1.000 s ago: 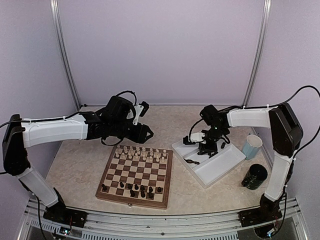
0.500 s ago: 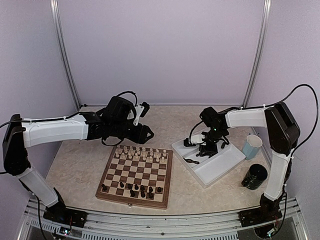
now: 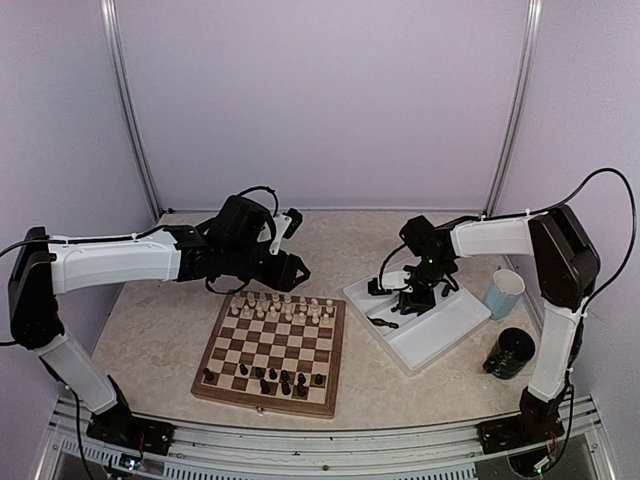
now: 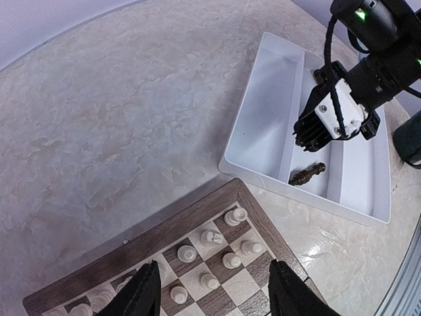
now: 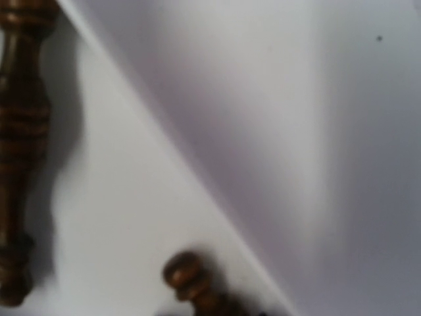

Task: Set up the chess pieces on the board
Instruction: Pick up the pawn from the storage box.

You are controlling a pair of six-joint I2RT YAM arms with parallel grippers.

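Observation:
The board [image 3: 215, 338] lies at the centre front. Cream chess pieces [image 3: 280, 306] fill its far rows and dark ones [image 3: 272, 378] stand along its near rows. My left gripper [image 3: 296, 268] hovers open over the board's far right corner [image 4: 245, 191], fingers [image 4: 148, 293] apart with nothing held between them. My right gripper [image 3: 415, 298] points down into the white tray [image 3: 440, 345]. In the right wrist view a blurred dark piece [image 5: 187, 276] pokes out from between its jaws. Another dark piece [image 4: 307, 174] lies flat in the tray beside it.
A pale blue cup [image 3: 503, 293] and a black cup [image 3: 513, 352] stand right of the tray. The tray has dividers [image 4: 299, 85] between its compartments. Bare marbled tabletop [image 4: 131, 118] stretches behind the board.
My right gripper has shifted slightly left and lower inside the tray. The left arm has edged a little to the right over the board's far edge.

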